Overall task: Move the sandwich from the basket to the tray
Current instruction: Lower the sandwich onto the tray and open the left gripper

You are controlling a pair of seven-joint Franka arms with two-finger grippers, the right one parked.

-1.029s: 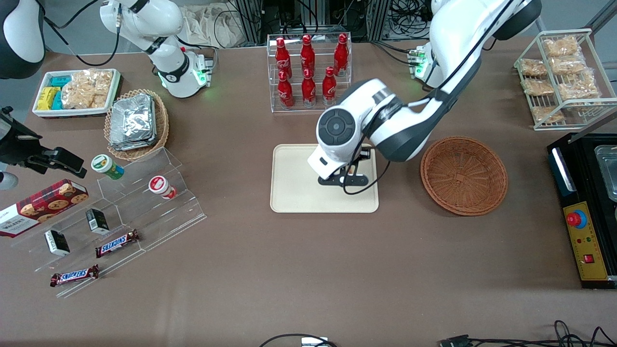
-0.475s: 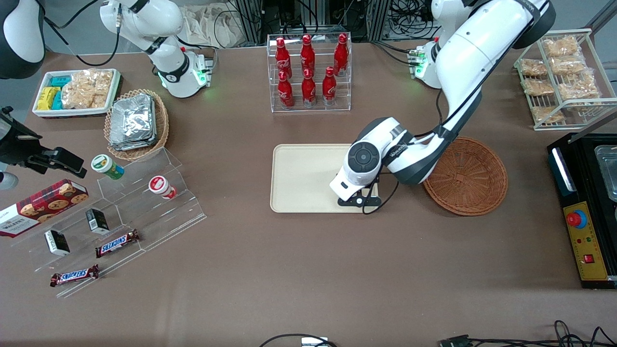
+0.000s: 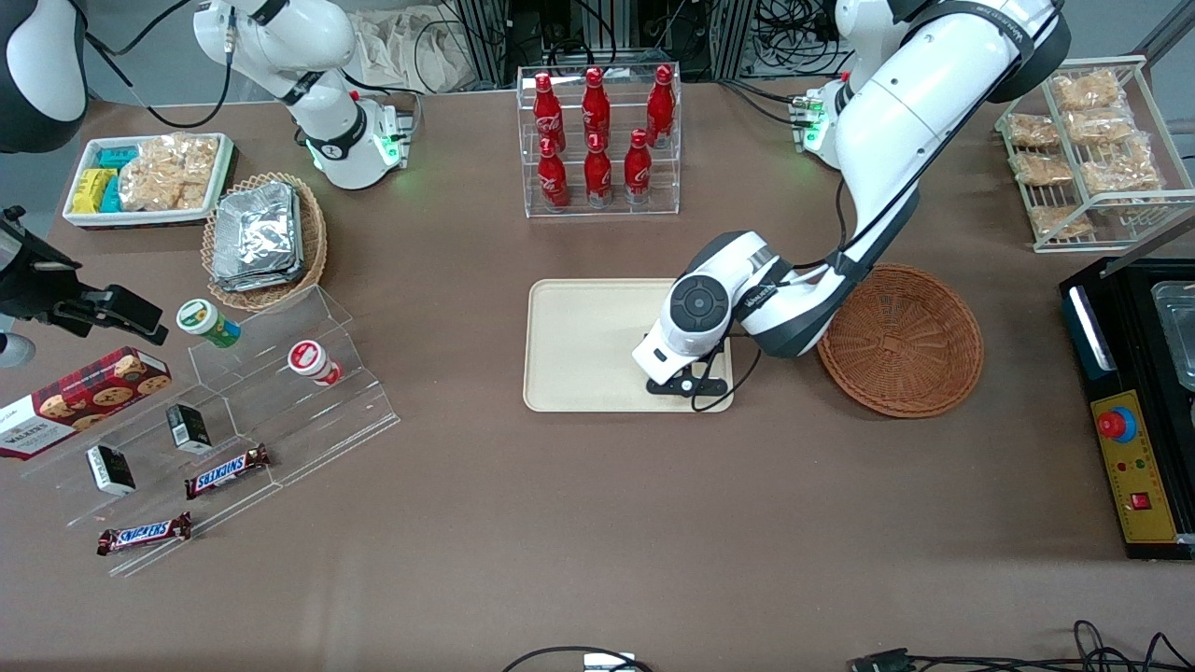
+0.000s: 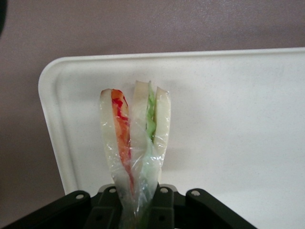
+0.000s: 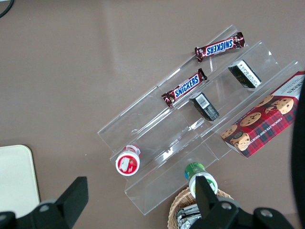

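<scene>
Reading the front view from the left, I see the tray (image 3: 579, 345) at the middle of the frame, its bare cream surface carrying nothing yet. At its lower right corner sits the gripper (image 3: 689, 385), low over the tray, with the white wrist housing hiding whatever it carries from this camera. Just right of that, the basket (image 3: 901, 338) lies on the desk with nothing in it.

So I judge the task well past halfway: the pick is done and the carry has brought the load over the tray. What is left, as I see it, is lowering, letting go, and backing the arm away.

The wrist camera settles where the sandwich (image 4: 135, 136) is. It stands pinched in the gripper (image 4: 138, 210), the clear wrap bunched between the black jaws, and the wedge projects straight out from them over the tray (image 4: 238, 119). The slices splay apart at the free end, red filling on one side and green on the other. The tray's rounded corner shows close to the sandwich, so the wedge hangs inside the rim but near the edge. I cannot tell whether its tip is touching the tray surface.
</scene>
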